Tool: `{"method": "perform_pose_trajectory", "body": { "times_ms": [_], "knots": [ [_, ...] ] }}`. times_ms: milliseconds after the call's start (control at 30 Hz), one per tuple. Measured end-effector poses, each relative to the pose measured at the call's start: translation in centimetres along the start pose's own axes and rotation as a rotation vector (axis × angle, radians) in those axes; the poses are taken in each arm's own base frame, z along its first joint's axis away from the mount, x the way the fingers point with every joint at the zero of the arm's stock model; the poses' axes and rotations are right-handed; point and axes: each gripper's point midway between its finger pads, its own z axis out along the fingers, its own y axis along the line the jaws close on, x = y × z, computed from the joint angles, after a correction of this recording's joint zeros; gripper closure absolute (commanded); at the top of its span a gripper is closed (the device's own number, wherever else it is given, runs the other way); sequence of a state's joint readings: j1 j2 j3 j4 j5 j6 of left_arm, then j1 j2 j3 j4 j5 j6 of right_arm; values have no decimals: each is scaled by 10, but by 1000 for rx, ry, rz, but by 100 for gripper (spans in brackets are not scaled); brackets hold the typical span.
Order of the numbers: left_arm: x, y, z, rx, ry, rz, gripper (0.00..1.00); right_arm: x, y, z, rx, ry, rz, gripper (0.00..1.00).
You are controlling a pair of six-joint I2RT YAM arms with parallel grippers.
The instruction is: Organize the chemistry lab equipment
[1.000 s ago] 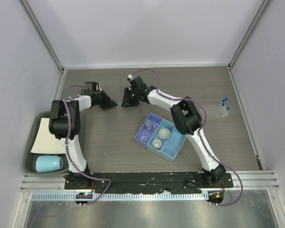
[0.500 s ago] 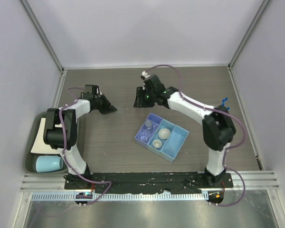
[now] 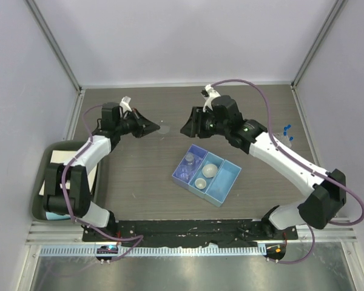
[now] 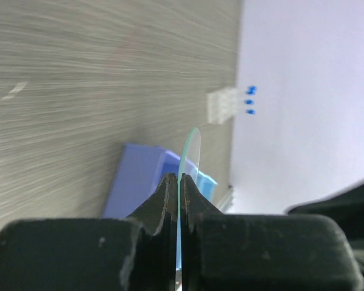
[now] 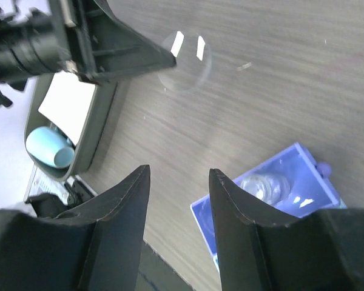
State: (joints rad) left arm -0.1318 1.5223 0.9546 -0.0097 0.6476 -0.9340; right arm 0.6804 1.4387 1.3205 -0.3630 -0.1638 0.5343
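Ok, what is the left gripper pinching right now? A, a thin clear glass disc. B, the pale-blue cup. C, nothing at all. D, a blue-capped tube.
A: the left gripper is shut on the edge of a thin clear glass disc, which its wrist camera shows edge-on between the closed fingers.

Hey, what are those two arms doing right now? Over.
Left end effector shut on clear glass disc. Right end effector open, facing it. Only the disc between them.
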Motion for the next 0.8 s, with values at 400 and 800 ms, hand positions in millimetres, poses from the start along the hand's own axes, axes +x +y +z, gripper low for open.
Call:
{"method": "perform_pose_trajectory", "body": {
  "times_ms": [400, 800],
  "knots": [
    [46, -93, -33, 406, 97, -27, 100, 42, 20, -73, -171, -6, 109, 48],
    [110, -113, -65, 519, 217, 7, 100, 56, 37, -70, -321, 2, 240, 57]
  ]
}}
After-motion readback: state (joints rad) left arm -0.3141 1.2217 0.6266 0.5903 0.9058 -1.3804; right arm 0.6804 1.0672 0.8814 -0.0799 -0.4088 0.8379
